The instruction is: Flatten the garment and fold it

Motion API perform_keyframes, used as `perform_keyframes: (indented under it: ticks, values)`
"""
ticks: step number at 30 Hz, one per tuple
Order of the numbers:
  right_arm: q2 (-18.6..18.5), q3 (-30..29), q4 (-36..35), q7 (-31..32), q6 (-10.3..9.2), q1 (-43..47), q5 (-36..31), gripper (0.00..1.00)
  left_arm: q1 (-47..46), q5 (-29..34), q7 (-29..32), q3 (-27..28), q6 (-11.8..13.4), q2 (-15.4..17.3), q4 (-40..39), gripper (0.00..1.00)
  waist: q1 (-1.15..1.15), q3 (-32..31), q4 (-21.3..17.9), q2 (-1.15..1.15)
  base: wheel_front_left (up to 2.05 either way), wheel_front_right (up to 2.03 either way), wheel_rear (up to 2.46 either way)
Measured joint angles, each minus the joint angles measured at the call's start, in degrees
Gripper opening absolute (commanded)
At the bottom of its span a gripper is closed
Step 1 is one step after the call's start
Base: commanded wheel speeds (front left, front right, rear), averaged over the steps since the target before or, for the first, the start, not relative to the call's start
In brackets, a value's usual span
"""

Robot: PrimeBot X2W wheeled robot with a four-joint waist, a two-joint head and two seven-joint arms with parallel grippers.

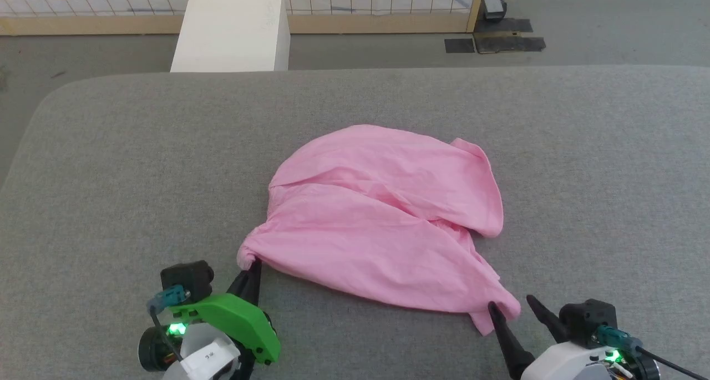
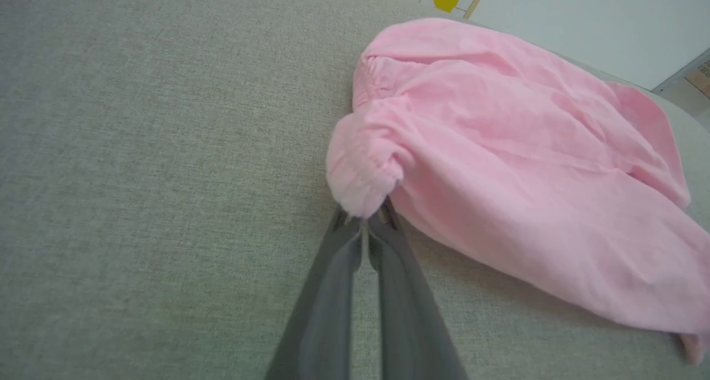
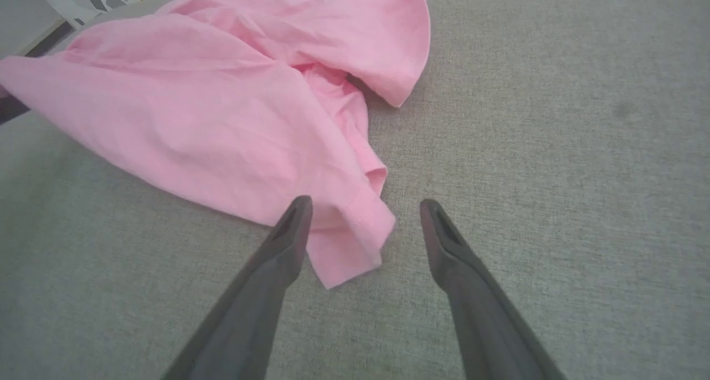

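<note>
Grey surface (image 1: 111, 175): left pincer (image 1: 253, 267) clamps garment (image 1: 383, 213) corner.

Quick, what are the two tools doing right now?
Left tool: closed, holding a corner of the garment.
Right tool: open, holding nothing.

Garment (image 1: 383, 219): pink, wrinkled, lying in loose folds mid-couch.
Couch (image 1: 138, 163): grey fabric.
Left gripper (image 1: 252, 269): fingers together, pinching the garment's near-left corner.
Right gripper (image 1: 510, 302): fingers spread at the near-right corner.
Box (image 1: 233, 30): white, beyond the couch.
</note>
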Motion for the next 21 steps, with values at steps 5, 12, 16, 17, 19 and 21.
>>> perform_keyframes:
  ticks: [5, 12, 16, 17, 19, 21]
  values:
    - [0.0, 0.2, 0.05, 3.47, 0.0, -0.34, -0.19, 1.0, -0.09, 0.0, 0.04, -0.21, 0.01, 0.0, -0.27, 0.0, 0.0, 1.13, 0.25, 0.0, 0.0, 0.0, 0.0]
    - [-0.01, 1.19, -0.71, 6.93, 0.0, -2.01, -0.69, 0.0, -0.96, -0.09, 0.02, -0.89, -0.04, 0.0, 0.48, 0.0, 0.0, 2.45, 1.06, 0.0, 0.0, 0.0, 0.0]
    - [0.01, 1.26, -1.91, 7.72, 0.0, -2.01, -0.78, 0.0, -1.32, -0.16, -0.51, -0.99, -0.09, -0.02, 1.41, 0.0, 0.0, 2.46, 1.47, 0.0, 0.0, 0.0, 0.0]
    - [0.01, 1.08, -2.56, 7.7, 0.0, -2.01, -0.78, 0.0, -1.35, -0.18, -0.73, -0.91, -0.09, -0.02, 1.58, 0.0, 0.0, 2.33, 1.5, 0.0, 0.0, 0.0, 0.0]
    - [0.0, 0.65, -4.01, 7.67, 0.0, -1.99, -0.79, 0.0, -1.37, -0.37, -1.2, -0.67, -0.33, 0.05, 1.59, 0.0, 0.0, 2.0, 1.51, 0.0, 0.0, 0.0, 0.0]
    - [0.01, -0.09, -6.14, 7.64, 0.0, -1.97, -0.92, 0.0, -1.43, -0.58, -1.55, -0.46, -0.54, 0.36, 1.1, 0.0, 0.0, 1.49, 1.45, 0.0, 0.0, 0.0, 0.0]
